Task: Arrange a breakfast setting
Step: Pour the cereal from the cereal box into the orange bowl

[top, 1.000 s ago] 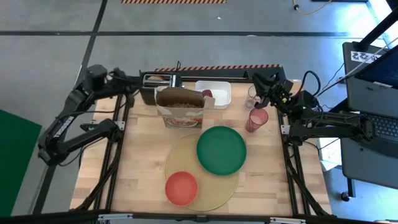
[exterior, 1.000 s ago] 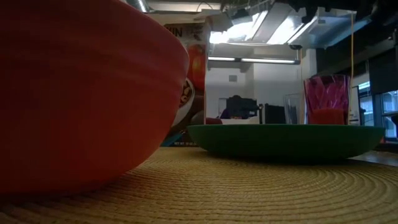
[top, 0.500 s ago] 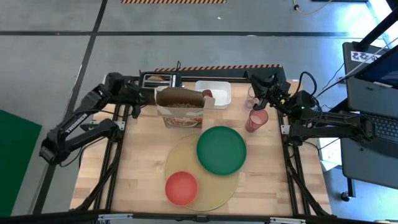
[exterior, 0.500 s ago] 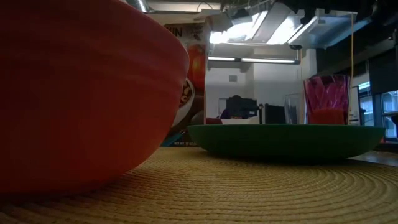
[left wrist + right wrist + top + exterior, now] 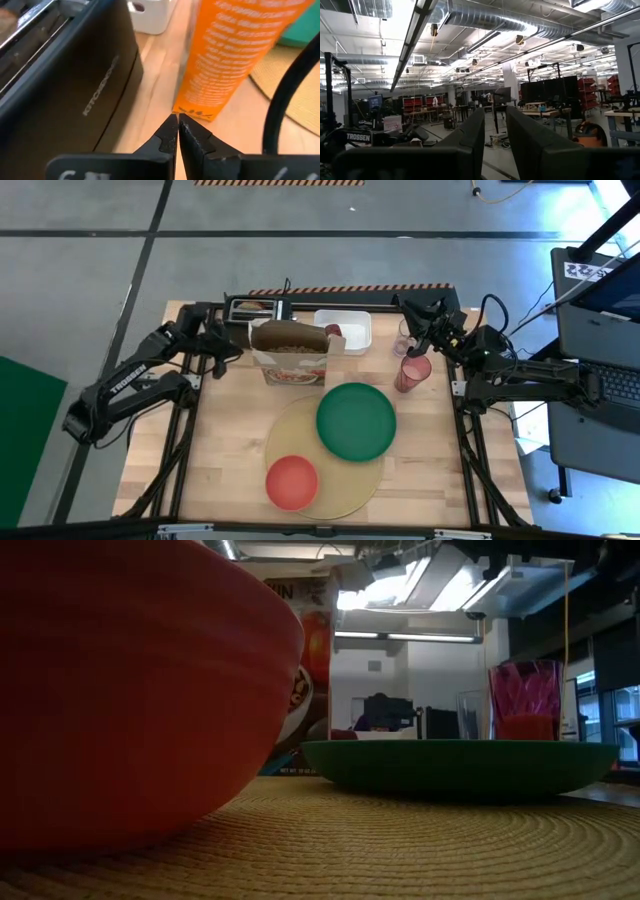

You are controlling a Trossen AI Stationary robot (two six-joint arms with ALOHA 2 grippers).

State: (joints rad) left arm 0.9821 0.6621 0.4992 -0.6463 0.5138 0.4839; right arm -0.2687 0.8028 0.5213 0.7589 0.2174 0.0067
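Sitting nearest the front edge of the worktop (image 5: 230,470), the red bowl (image 5: 291,481) rests on the near part of the large round tan mat (image 5: 300,430), and in the low view its red wall fills the left of the scene. Just behind it, the green plate (image 5: 356,421) lies over the mat's far right part, reaching past the mat's rim. Farther back, the translucent pink cup (image 5: 413,372) stands upright on the bare wood beside the plate. The cereal box (image 5: 290,352) stands upright behind the mat, left of the cup. The left gripper (image 5: 177,131) is clenched tight on nothing, its tips low over the worktop in the gap between the box's orange side and the black toaster (image 5: 65,85). At the back edge, a white tray (image 5: 343,328) sits beside the toaster, with a small dark red thing, likely the apple (image 5: 333,332), at its near left corner. The right gripper (image 5: 422,328) hangs at the far right corner beyond the cup, fingers slightly parted and empty in its wrist view, pointing out into the room.
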